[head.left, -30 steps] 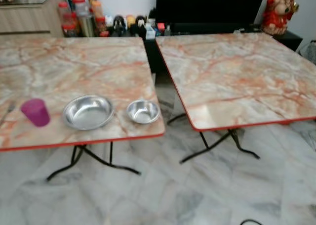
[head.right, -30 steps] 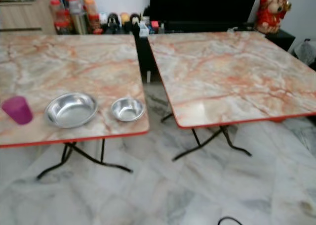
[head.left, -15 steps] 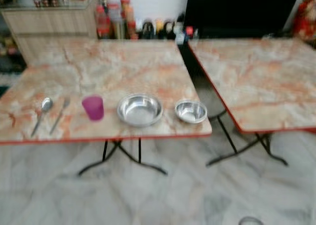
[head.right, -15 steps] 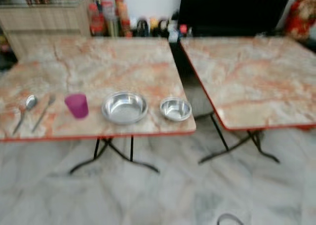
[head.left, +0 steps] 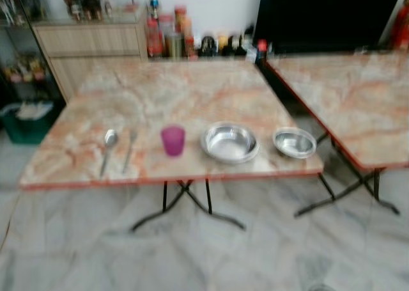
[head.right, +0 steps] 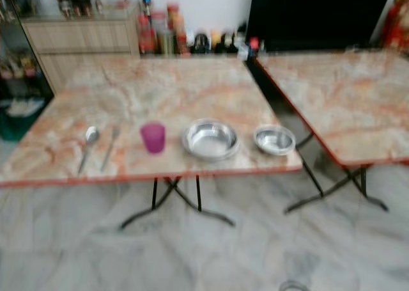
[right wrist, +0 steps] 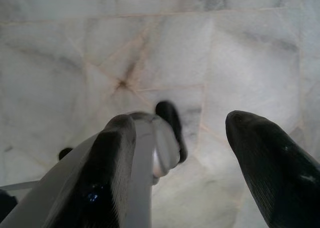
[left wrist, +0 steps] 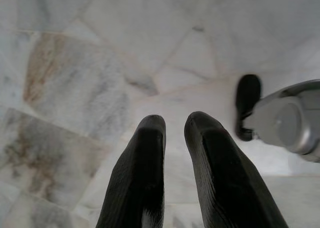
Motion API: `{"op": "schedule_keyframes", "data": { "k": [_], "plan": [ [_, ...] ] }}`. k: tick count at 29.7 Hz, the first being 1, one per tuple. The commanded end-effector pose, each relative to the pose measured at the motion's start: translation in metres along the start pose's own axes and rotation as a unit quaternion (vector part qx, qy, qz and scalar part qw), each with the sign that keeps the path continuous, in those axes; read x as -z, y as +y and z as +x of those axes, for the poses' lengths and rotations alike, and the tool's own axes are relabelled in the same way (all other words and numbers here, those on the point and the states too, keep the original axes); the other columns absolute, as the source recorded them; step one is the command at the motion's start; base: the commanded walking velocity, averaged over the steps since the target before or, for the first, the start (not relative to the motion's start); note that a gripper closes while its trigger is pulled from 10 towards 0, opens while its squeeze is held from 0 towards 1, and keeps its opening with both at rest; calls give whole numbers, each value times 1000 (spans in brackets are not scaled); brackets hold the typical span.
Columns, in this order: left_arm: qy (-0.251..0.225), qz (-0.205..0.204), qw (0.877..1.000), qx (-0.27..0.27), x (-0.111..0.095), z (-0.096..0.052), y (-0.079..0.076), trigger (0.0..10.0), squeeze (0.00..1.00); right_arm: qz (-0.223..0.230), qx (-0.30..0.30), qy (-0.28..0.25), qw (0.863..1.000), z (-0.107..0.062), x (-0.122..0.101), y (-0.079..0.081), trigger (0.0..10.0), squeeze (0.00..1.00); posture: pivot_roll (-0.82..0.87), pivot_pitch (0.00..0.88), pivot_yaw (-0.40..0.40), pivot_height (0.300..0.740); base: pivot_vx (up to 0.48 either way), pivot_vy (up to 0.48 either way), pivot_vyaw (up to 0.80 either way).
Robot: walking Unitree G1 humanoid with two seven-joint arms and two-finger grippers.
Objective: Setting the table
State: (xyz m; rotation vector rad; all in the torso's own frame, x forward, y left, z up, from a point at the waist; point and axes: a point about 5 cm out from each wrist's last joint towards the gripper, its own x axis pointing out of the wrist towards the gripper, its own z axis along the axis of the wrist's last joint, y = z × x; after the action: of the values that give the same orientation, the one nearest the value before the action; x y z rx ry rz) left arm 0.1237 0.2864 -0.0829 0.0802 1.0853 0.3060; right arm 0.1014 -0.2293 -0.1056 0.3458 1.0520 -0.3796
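Your marble-topped folding table (head.left: 192,93) holds a purple plastic cup (head.left: 172,140) beside two steel bowls (head.left: 231,142) — blurred. Left gripper (left wrist: 174,125) nearly pinched, empty; right gripper (right wrist: 177,125) spread wide — both over floor.

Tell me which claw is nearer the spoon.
Left, probably. The spoon lies on the table toward the robot's left; the left claw and right claw both hang over the floor, short of the table.
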Motion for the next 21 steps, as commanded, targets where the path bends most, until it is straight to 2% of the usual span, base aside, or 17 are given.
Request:
{"op": "schedule_keyframes", "data": {
  "k": [1,12,16,20,21],
  "plan": [
    [-5,13,1000,6,-4,1,-6,10000,0,3,14,-8,1000,-2,-3,-10,10000,0,-13,56,-6,740,0,0,0],
    [-9,0,1000,6,-5,1,-7,10000,0,5,14,-14,1000,-1,-6,-10,10000,0,-9,73,-11,740,0,0,0],
    [-8,2,1000,7,-5,1,-7,10000,0,-13,13,-15,1000,-1,-8,-11,10000,0,-10,76,-10,740,0,0,0],
    [-9,3,1000,6,-6,1,-7,10000,0,-13,13,-14,1000,-1,-8,-11,10000,0,-8,78,-13,740,0,0,800],
    [-9,3,1000,6,-6,1,-7,10000,0,0,14,-15,1000,-1,-7,-10,10000,0,-8,79,-12,740,240,0,0]
  ]
}}
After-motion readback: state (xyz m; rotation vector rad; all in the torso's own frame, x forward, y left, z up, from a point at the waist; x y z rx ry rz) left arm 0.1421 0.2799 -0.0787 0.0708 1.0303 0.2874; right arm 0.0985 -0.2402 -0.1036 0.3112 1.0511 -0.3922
